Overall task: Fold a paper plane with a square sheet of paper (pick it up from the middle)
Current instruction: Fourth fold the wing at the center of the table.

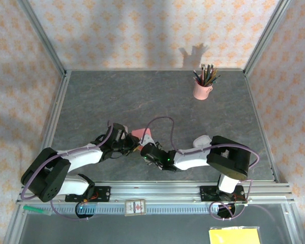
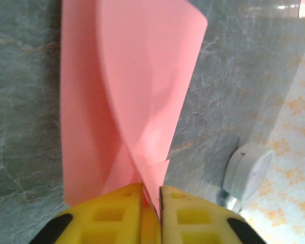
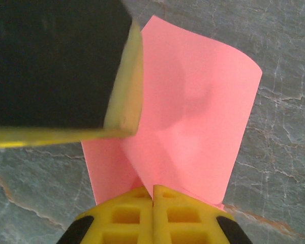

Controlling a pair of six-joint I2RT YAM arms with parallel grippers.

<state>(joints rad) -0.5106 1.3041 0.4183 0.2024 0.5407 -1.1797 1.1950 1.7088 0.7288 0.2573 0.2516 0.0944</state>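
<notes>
Looking down from overhead: both arms folded low and stretched inward over the grey table (image 1: 142, 96), elbows back near the bases, wrists angled toward each other. Left gripper (image 1: 133, 142) and right gripper (image 1: 146, 148) nearly tip to tip, with the pink sheet of paper (image 1: 141, 133) just beyond both tips. Far ahead and to the right of the right gripper, a pink cup of pencils (image 1: 202, 89), well apart from everything else.

Turning to the left wrist: yellow fingers (image 2: 124, 199) drawn almost together, only a narrow slit between, the near edge of the sheet of paper loose between them. Ahead of the tips, two pink layers fanning forward, one curling over the other, above the grey table. Off to the right of the fingers, a white round thing (image 2: 246, 170) close by the patterned wall.

Turning to the right wrist: fingers (image 3: 132, 199) pressed tight together, clamped on the near edge of the sheet, which spreads ahead with a soft fold up its middle. Ahead and to the left, the left gripper's black body and one yellow finger, close against the sheet's left side.
</notes>
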